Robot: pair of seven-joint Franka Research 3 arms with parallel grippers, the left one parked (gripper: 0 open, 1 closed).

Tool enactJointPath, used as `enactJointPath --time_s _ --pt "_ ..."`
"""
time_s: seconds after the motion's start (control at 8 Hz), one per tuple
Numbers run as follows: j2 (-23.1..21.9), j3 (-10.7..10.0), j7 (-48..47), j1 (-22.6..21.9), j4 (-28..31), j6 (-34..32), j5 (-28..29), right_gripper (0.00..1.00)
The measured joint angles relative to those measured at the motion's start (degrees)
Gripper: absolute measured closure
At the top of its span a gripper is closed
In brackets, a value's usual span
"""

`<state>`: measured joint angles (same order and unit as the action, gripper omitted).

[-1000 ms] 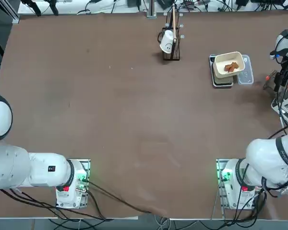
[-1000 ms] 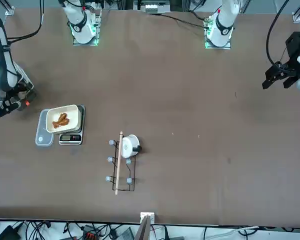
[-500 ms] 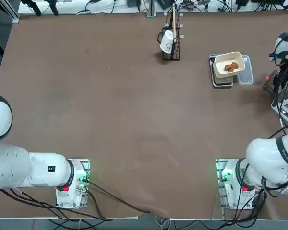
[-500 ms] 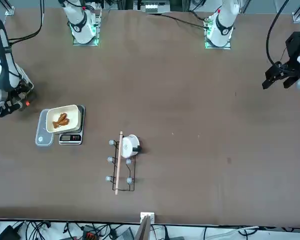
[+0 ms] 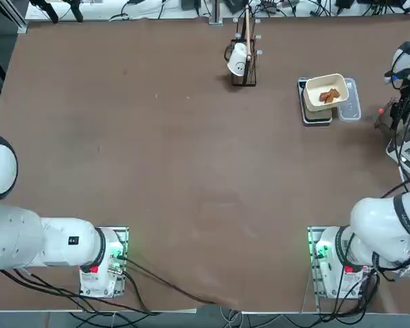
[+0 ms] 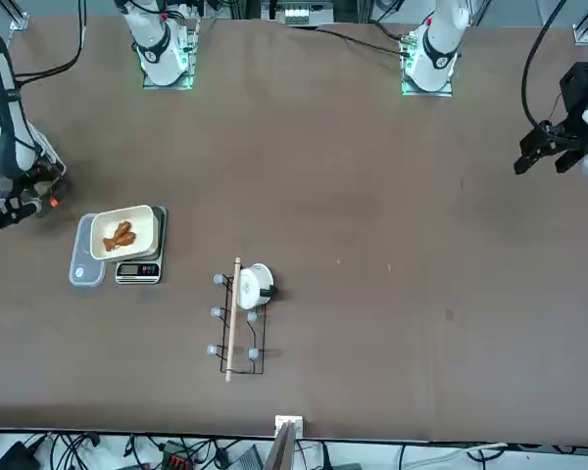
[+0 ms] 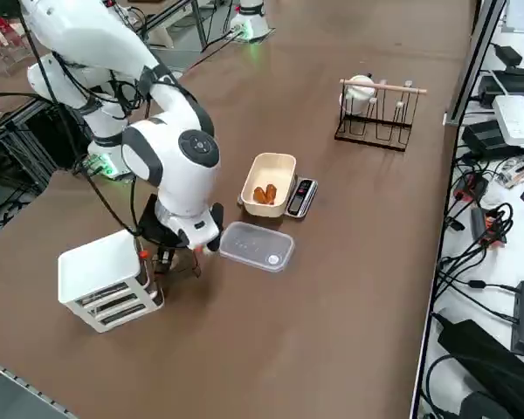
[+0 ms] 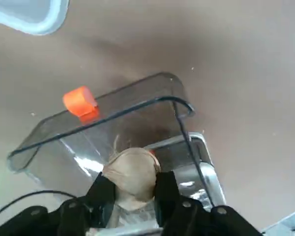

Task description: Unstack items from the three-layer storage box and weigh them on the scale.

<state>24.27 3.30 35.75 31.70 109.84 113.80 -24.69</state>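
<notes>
Now, right of the kitchen scale (image 6: 139, 272), the right end effector (image 8: 135, 196) is grasping a pale tan lump (image 8: 132, 174) by the three-layer storage box (image 7: 113, 278); atop the scale, brown food pieces (image 7: 265, 194) haven't budged.

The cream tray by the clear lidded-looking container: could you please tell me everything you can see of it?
The cream tray is a shallow, open, rounded rectangle with raised walls, smooth like plastic. It sits upright on the scale, leaving the display uncovered, and holds brown lumps. The clear container lies beside it.
</notes>
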Motion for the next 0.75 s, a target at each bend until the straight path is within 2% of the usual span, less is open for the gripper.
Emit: enactJointPath --time_s 0.38,0.5,0.75 --pt "-1.34 0.94 -0.04 -1.23 -5.75 -5.42 8.85 0.55" --pt "-1.48 1.82 -0.42 -2.10 -8.25 -8.08 12.05 0.54" --pt "-1.52 2.70 -6.31 -5.59 -12.20 -12.65 16.69 0.54"
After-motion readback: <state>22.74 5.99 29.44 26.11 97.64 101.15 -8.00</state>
